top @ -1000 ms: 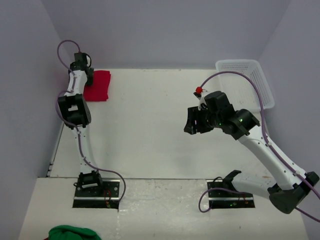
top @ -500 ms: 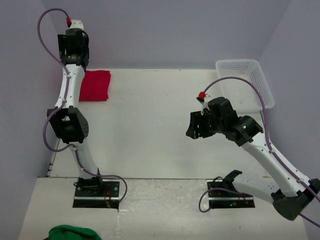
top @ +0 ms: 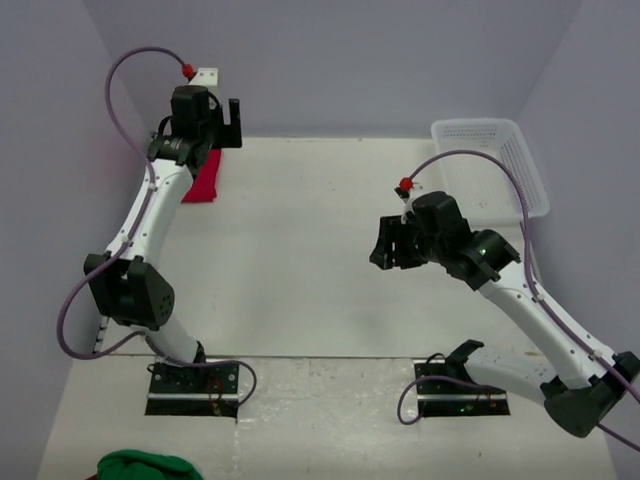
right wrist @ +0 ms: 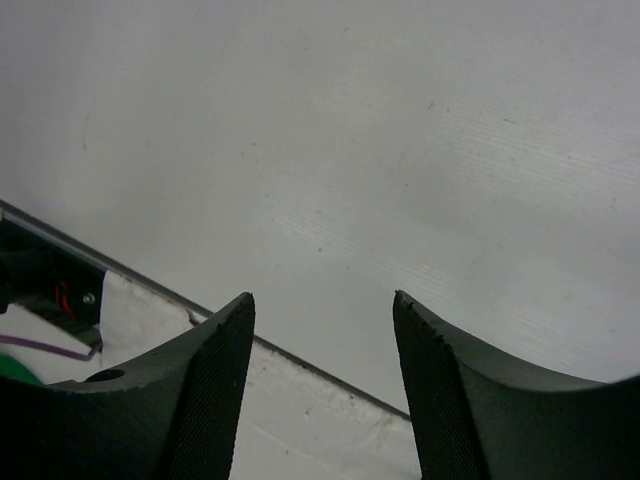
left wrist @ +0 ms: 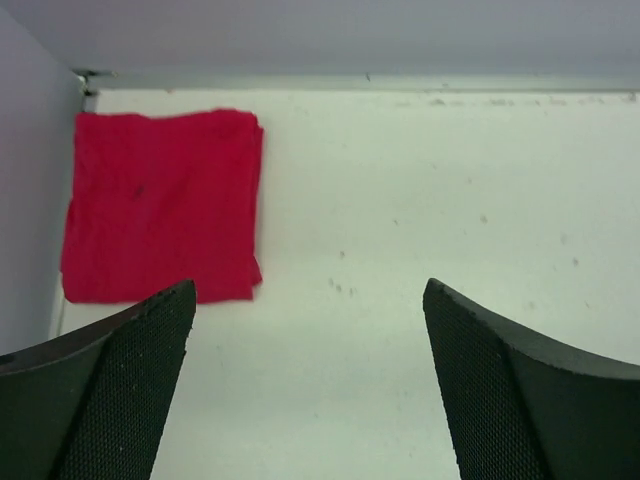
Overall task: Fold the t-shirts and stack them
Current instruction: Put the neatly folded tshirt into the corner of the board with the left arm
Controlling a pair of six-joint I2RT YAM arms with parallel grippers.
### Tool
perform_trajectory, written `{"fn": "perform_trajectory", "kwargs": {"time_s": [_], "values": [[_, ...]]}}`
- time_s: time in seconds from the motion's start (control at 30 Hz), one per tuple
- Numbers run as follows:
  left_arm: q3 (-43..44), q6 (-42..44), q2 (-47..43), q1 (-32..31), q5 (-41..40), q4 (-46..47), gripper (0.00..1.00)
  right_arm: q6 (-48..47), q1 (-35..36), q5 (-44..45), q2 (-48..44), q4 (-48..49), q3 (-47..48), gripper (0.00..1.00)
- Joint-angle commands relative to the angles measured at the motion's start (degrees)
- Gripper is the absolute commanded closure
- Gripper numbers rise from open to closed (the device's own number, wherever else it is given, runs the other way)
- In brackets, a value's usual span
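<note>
One bright red t-shirt [left wrist: 160, 205], folded into a small rectangle, lies in the table's far left corner by the wall. From above, the left arm covers most of this t-shirt [top: 206, 181]. My left gripper [left wrist: 308, 290] hovers well above the table, to the right of the shirt, open with nothing between its fingers. In the top view the left gripper [top: 229, 124] is up near the back wall. My right gripper [top: 385, 245] hangs over the table's middle right, also open and empty; in its wrist view the right gripper [right wrist: 322, 298] frames bare table.
A white mesh basket [top: 512, 140] stands at the far right corner. A green cloth lump [top: 145, 466] lies on the near shelf at bottom left, below the arm bases. The table's front edge [right wrist: 300, 362] runs well in front of the right gripper.
The left arm has lifted off the folded red shirt and swung up and to the right, its jaws opening wider. The right arm has hardly moved.
</note>
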Motion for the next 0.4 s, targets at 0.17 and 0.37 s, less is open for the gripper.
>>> {"fn": "perform_trajectory", "kwargs": {"time_s": [0.17,0.37], "values": [[-25.40,-10.25,-22.86,-4.19,11.83,7.50,0.00,1.16,0.03,6.55,4.19,8.41,-0.64,0.38],[-36.85,-12.97,-30.44,-7.62,8.94,8.82,0.00,1.52,0.03,8.39,4.20,15.10,-5.92,0.35]]}}
